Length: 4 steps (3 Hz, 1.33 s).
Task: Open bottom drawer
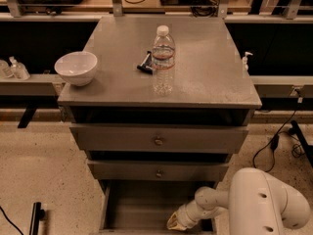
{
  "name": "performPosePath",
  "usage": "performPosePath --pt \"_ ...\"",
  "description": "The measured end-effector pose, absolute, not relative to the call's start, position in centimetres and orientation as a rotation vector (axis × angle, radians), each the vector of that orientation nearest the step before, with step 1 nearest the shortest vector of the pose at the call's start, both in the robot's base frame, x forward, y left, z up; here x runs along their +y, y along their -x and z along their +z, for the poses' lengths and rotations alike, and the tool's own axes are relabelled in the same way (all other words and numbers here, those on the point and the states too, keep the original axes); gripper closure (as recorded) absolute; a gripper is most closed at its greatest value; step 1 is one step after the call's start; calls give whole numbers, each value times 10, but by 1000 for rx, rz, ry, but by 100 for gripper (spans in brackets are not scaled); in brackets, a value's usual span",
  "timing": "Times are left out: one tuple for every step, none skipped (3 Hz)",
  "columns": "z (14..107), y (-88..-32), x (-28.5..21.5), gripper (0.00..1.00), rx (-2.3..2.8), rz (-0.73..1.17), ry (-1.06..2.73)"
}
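The bottom drawer of the grey cabinet stands pulled out toward the camera. Its empty grey inside shows, and its front lies at the picture's lower edge, mostly out of view. My gripper is low at the front right of this open drawer, its yellowish tip just over the drawer's front part. The white arm reaches in from the lower right. The middle drawer and the top drawer are pushed in, each with a small round knob.
On the cabinet top stand a clear water bottle, a white bowl at the left edge and a small dark object. Cables lie on the floor at the right. A dark bar lies at the lower left.
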<state>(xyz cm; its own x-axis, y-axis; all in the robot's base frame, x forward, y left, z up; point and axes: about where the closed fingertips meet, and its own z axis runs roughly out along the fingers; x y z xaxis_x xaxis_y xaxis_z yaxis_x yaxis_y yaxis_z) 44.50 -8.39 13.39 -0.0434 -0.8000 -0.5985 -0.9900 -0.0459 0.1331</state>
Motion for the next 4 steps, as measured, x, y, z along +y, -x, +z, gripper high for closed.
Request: performPosePath --pt "142 -427 -77 100 1860 874 1930" --pt "142 -427 -77 100 1860 874 1930" --pt "152 -411 -72 100 1832 947 1956" --pt "152 -412 -72 100 1832 947 1956"
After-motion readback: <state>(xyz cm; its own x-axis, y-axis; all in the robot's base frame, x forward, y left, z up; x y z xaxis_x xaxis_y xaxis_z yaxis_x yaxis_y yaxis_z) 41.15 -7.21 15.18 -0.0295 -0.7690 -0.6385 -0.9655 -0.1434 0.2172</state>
